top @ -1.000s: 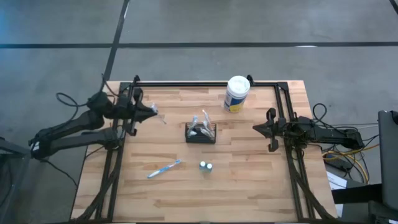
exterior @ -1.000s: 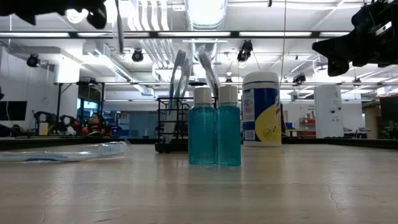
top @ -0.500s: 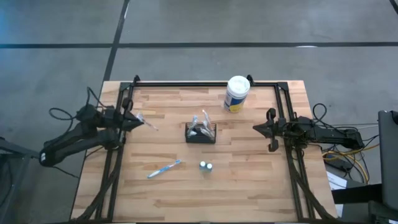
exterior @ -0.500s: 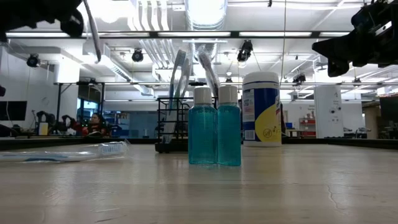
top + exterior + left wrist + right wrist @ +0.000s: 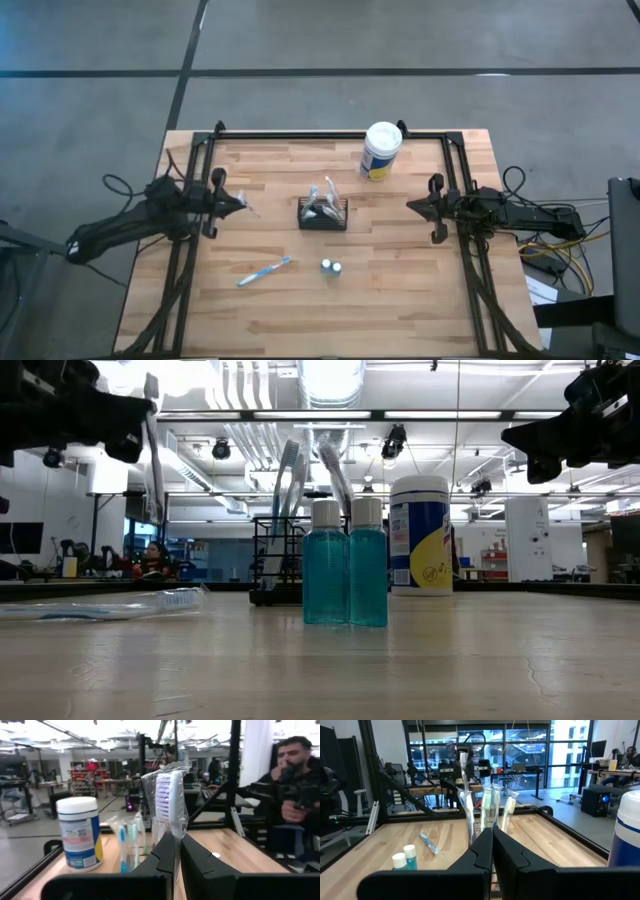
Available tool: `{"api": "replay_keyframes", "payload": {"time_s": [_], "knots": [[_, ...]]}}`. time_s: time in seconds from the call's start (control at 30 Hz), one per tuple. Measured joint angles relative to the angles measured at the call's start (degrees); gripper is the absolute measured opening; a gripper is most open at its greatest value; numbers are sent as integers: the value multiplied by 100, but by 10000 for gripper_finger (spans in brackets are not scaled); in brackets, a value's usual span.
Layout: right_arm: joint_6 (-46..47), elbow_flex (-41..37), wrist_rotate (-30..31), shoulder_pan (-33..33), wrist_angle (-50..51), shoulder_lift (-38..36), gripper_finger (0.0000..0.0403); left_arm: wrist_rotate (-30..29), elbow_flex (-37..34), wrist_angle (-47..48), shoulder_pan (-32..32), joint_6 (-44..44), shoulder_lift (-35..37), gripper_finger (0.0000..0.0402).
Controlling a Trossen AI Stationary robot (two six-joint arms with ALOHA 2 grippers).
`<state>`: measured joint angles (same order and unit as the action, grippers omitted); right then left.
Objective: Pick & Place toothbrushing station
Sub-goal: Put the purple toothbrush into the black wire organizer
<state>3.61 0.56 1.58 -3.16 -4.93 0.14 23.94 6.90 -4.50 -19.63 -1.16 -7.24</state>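
Note:
The toothbrushing station, a small black mesh caddy (image 5: 322,216), stands on the table's middle with several wrapped toothbrushes upright in it; it also shows in the low view (image 5: 268,565). My left gripper (image 5: 236,203) is left of the caddy, above the table, shut on a clear-wrapped toothbrush with purple bristles (image 5: 169,795). My right gripper (image 5: 433,208) is shut and empty at the table's right side, pointing toward the caddy's toothbrushes (image 5: 492,805). My left gripper pinches the wrapped toothbrush between its two fingers (image 5: 165,855), on the stem just below the head (image 5: 175,834). The fingers lie level, coming from the table's left, across the brush. The brush stands about upright, head above the fingers, lifted clear of the table (image 5: 152,460).
A white canister (image 5: 381,150) stands at the far edge, right of middle. Two small teal bottles (image 5: 331,267) and a wrapped toothbrush (image 5: 264,271) lie nearer the front. Black frame rails run along the table's left, far and right sides. A person (image 5: 295,785) is beyond the table.
My left gripper, still shut on the wrapped toothbrush, has drawn back toward the table's left edge, then come right again, ending nearer the near edge and lower. The brush has come down with it and now stands closer to upright.

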Motion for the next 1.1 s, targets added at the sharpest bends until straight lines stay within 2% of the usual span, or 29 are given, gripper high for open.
{"api": "replay_keyframes", "payload": {"time_s": [0.23,0.53,0.63,0.77,0.93,1.1], "knots": [[50,0,0,1,0,0,8,-53,-293,104,134,243,176,12],[30,0,2,0,0,0,8,-115,-419,104,134,124,314,12],[28,0,2,1,0,4,8,-430,-373,-210,134,-190,312,12],[-39,0,7,1,-5,0,8,-561,112,-672,136,-379,3,12],[-97,0,149,0,-42,0,8,-611,869,-890,136,-49,-765,12],[-109,0,158,0,-45,0,8,-511,1136,-1875,136,67,-1686,12]]}}
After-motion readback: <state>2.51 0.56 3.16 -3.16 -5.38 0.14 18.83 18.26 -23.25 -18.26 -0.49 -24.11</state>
